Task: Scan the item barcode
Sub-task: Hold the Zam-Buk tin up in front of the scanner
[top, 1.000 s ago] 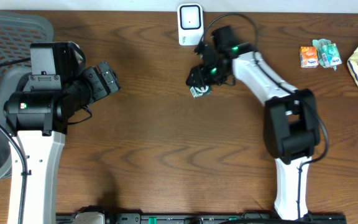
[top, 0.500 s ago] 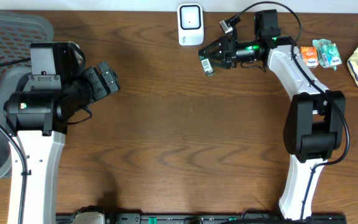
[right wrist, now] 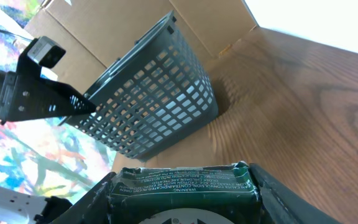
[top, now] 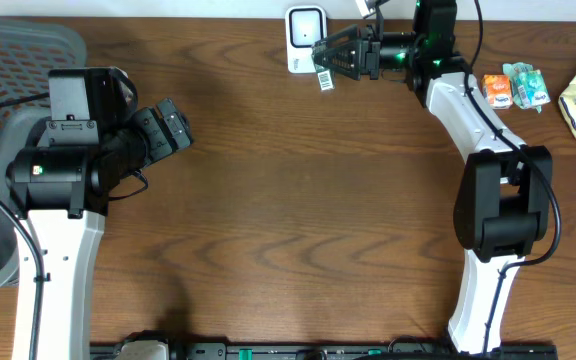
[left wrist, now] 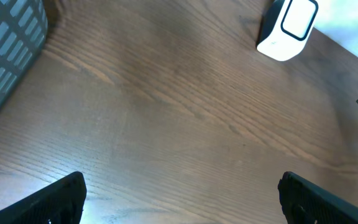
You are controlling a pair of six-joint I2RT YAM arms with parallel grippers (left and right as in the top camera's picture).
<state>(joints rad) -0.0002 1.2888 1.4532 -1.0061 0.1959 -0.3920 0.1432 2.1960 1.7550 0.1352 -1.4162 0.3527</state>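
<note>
- Packet [right wrist: 182, 186]: dark green, crinkled, with white warning print along its top edge.
- Right gripper [top: 326, 62] clamps it beside the scanner [top: 306, 38].
- Left gripper [top: 173, 125] gapes wide, empty.

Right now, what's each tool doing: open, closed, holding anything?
Left tool: open, holding nothing.
Right tool: closed on the green packet.
</note>
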